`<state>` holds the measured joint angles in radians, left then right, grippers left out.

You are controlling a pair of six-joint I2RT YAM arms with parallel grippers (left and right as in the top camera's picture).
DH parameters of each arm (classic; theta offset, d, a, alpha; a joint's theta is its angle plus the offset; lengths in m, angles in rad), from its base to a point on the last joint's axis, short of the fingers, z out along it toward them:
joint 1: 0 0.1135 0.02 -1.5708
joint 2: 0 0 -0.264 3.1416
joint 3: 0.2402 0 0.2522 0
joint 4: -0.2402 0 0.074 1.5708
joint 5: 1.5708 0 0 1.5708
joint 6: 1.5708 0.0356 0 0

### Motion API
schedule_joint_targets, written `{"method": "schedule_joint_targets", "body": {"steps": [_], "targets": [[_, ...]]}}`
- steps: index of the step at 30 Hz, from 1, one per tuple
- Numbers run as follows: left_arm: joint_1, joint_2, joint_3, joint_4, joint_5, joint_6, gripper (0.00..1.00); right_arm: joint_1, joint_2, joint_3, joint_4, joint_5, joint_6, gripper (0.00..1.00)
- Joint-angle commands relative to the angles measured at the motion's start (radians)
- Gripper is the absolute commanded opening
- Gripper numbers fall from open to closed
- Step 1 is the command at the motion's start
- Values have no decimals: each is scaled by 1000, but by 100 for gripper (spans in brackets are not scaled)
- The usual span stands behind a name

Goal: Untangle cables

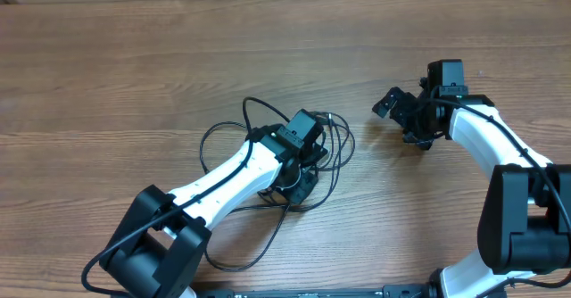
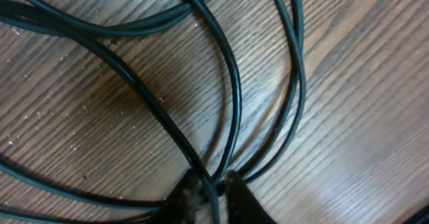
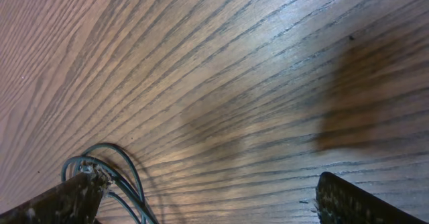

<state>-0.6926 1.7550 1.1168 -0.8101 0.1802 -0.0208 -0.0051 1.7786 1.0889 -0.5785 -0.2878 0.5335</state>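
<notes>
The cables [image 1: 342,146] are thin black cords lying in loose overlapping loops on the wooden table [image 1: 134,57]. My left gripper [image 1: 297,184] is down in the middle of the tangle. In the left wrist view its fingertips [image 2: 236,187] stand only slightly apart, and one strand of the cables [image 2: 231,83] runs between them with a sliver of room beside it. My right gripper [image 1: 403,121] hovers to the right of the loops, open wide [image 3: 209,184], with bare wood between its fingers. A few cable loops [image 3: 131,170] show beside its left finger.
A longer cord trails from the tangle toward the table's front edge [image 1: 259,258]. Both white arms reach in from the near side, the left one lying across part of the tangle.
</notes>
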Motion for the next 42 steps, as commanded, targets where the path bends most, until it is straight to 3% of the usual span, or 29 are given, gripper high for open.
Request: {"method": "schedule_joint_targets", "body": {"steps": [1,4,9,10,23,27,29,30,32,33,38,42], "targets": [[-5,5,-22,18,-15,6,27,-2,2,-5,1,7,-8,100],[-5,6,-25,21,-15,7,36,-2,2,-5,1,7,-8,100],[-5,6,-38,22,-14,44,68,-2,2,-5,1,7,-8,100],[-6,6,-41,23,-14,53,70,-2,2,-5,1,7,-8,100],[-64,8,-79,90,-26,76,62,-2,2,-5,1,7,-8,100],[-74,8,-81,94,-95,14,56,-2,2,-5,1,7,-8,100],[-74,8,-82,94,-126,-28,48,-2,2,-5,1,7,-8,100],[-74,8,-82,93,-142,-60,53,-2,2,-5,1,7,-8,100],[-75,8,-83,92,-143,-84,78,-2,2,-5,1,7,-8,100],[-75,8,-84,93,-145,-92,80,-2,2,-5,1,7,-8,100],[-75,8,-89,101,-147,-91,64,-2,2,-5,1,7,-8,100],[-75,8,-103,109,-156,-88,62,-2,2,-5,1,7,-8,100]]}}
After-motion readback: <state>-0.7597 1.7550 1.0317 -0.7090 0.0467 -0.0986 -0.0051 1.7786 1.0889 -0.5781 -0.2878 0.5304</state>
